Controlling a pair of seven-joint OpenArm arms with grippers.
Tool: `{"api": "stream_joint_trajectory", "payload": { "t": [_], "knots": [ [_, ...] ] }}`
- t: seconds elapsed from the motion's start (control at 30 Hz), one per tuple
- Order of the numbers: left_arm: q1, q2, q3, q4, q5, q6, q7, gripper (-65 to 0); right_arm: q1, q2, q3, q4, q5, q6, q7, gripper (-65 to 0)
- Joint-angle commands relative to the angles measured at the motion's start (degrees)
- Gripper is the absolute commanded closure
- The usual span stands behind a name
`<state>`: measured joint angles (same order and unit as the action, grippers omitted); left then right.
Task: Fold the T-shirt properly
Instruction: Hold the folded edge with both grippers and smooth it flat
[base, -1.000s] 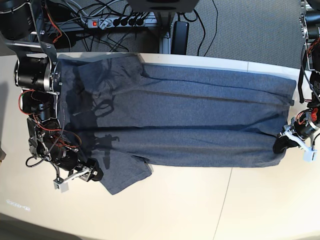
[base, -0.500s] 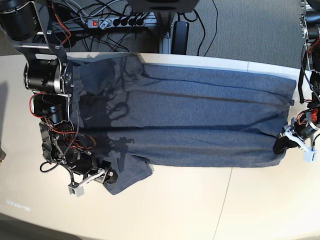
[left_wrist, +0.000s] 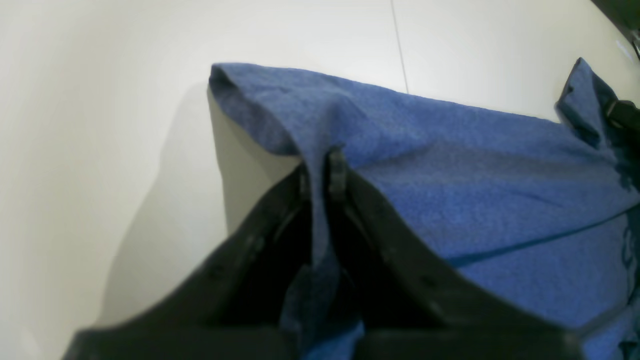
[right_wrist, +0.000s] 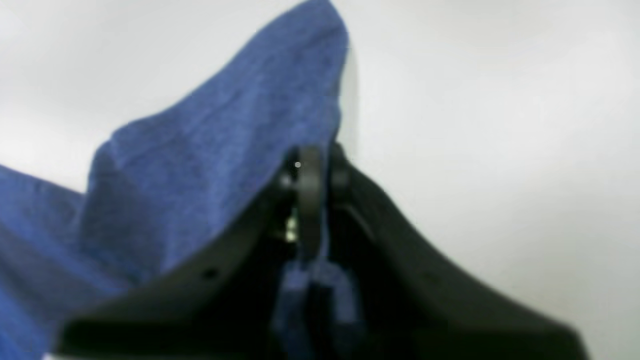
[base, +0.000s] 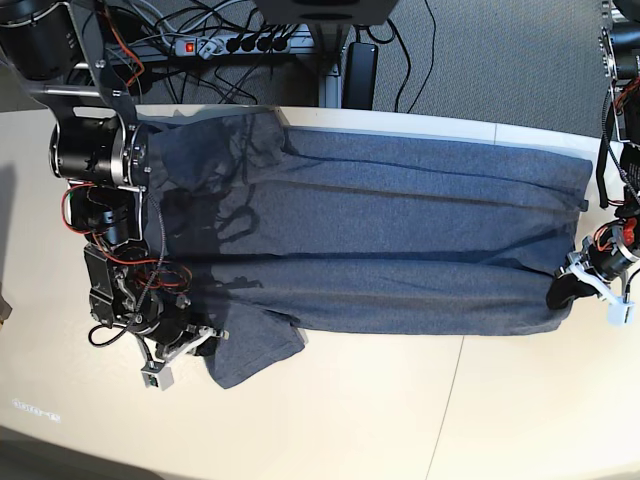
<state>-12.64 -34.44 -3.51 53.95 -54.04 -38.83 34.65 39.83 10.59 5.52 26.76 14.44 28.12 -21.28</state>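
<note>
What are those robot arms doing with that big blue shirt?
They are folding it. The T-shirt lies spread flat across the table. The left pincer is pinching one bottom corner, and the right pincer is pinching the cloth by the sleeve at the other end. Both are shut on cloth at the near edge.

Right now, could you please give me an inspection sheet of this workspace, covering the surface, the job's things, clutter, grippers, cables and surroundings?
Surface: pale table, with a thin seam across its bare part.
Job's things: T-shirt spread flat across the table, one sleeve sticking out at the near edge; no lettering visible.
Clutter: nothing seen.
Grippers: left gripper shut on a T-shirt corner, lifting it slightly; right gripper shut on cloth at the sleeve end.
Cables: red and black wires run along the right arm.
Surroundings: power strip and loose black cables on grey carpet behind the table.
</note>
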Motion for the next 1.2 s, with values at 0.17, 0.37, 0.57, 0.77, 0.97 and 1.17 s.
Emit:
{"api": "stream_joint_trajectory", "payload": {
  "t": [0.17, 0.37, 0.57, 0.77, 0.97, 1.17],
  "knots": [
    [-1.97, -1.29, -0.55, 0.9, -1.03, -1.17, -1.42, 0.0, 1.27, 0.17, 0.02, 0.24, -6.05, 1.64, 0.37, 0.0],
    [-1.97, -1.31, -0.55, 0.9, -0.13, -1.17, -1.49, 0.0, 1.27, 0.2, 0.02, 1.9, -6.97, 3.67, 0.98, 0.0],
    [-1.95, -1.33, -0.55, 0.9, 4.7, -1.17, -3.1, 0.0, 1.25, 0.2, -0.07, 6.32, -6.95, 4.07, 0.83, 0.0],
    [-1.95, -1.31, -0.55, 0.9, 8.02, -1.17, -3.82, 0.0, 1.22, 1.84, -4.9, 9.97, -5.9, 5.22, -0.44, 0.0],
    [-1.92, -1.46, -0.55, 0.9, 8.46, -1.17, -4.04, 0.0, 0.48, 5.88, -11.61, 14.23, 0.55, 5.2, -1.95, 0.0],
    [-1.92, -1.79, -0.55, 1.11, 8.04, -1.17, -4.02, 0.0, -5.31, 8.7, -12.5, 24.72, 5.77, 5.22, -5.73, 0.0]
  ]
}}
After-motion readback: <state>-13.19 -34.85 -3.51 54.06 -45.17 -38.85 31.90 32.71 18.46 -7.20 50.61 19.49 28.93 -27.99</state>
